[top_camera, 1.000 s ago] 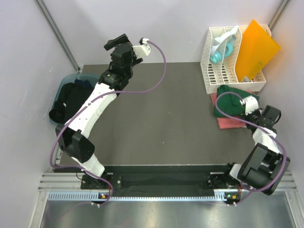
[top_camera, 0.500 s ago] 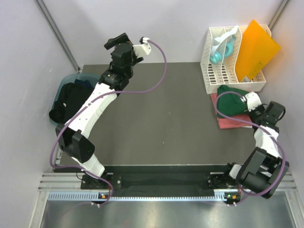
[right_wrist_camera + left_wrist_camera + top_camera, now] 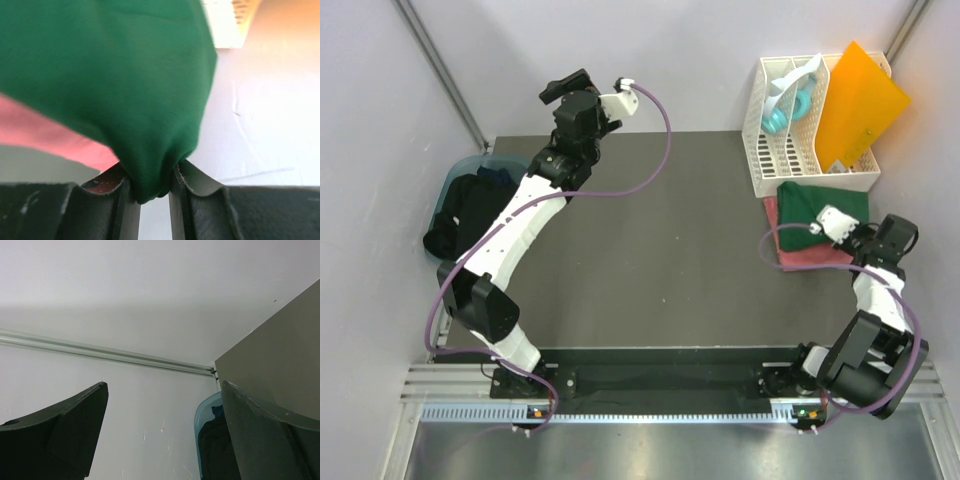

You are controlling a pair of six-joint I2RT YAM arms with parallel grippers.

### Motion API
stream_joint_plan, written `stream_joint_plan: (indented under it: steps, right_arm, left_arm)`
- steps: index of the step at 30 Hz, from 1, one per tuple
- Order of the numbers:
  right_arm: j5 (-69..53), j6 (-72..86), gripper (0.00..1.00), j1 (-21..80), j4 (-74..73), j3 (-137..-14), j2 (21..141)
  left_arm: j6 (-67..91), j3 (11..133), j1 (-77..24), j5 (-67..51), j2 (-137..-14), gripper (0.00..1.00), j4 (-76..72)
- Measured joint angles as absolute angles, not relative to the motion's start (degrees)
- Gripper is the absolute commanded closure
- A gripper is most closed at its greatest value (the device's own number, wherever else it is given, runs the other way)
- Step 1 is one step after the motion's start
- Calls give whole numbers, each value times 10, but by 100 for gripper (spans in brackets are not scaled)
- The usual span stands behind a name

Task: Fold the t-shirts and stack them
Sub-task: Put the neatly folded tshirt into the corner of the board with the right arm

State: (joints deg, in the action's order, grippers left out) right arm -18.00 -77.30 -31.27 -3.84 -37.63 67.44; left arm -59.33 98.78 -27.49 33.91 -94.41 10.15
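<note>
A dark green t-shirt (image 3: 812,205) lies on a coral pink t-shirt (image 3: 800,256) at the table's right edge, in front of the white rack. My right gripper (image 3: 865,232) is at the green shirt's right edge, shut on a pinch of its cloth (image 3: 150,180); the pink shirt (image 3: 45,130) shows beneath. Dark t-shirts (image 3: 465,212) lie heaped in a blue tub (image 3: 472,165) at the far left, also in the left wrist view (image 3: 215,440). My left gripper (image 3: 567,92) is raised over the table's back edge, open and empty.
A white slotted rack (image 3: 798,150) at the back right holds a teal and white item (image 3: 790,98) and an orange plastic sheet (image 3: 858,102). Grey walls close in left, back and right. The dark table (image 3: 660,250) spreads between the arms.
My right arm has swung right and back, pulling the green shirt's edge toward the right so it lies flatter over the pink one. The left arm has not moved.
</note>
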Motion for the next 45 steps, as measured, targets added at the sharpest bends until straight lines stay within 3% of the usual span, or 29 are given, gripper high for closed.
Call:
stream_joint_plan:
  steps: [8,10,13,16,22,32,36,39,43,45]
  right_arm:
    - [-174,-966,75,-313,-44,-288,662]
    - [-170,-1002,66,-313,-44,-280,660]
    - [-161,-1031,35,-313,-50,-278,660]
    - [-149,-1052,21,-313,-61,-277,663]
    - [-143,-1063,12,-313,-128,-279,651]
    - [-231,-1032,8,-312,-400,-393,514]
    - [-262,-959,11,-312,-393,-424,502]
    - [-262,-874,22,-307,-330,-419,505]
    - [-256,-758,46,-300,-238,-412,541]
    - [-259,-694,47,-299,-234,-442,594]
  left_arm:
    - [-601,988,-275,337,-944,1,99]
    - [-602,988,-275,337,-944,1,98]
    - [-603,988,-275,337,-944,1,98]
    - [-606,988,-275,337,-944,1,98]
    - [-613,988,-275,337,-944,1,94]
    - [-609,988,-275,338,-944,1,91]
    - [-602,988,-277,339,-944,1,91]
    - [-599,988,-281,340,-944,1,91]
    - [-595,988,-286,340,-944,1,91]
    - [-586,988,-287,342,-944,1,95]
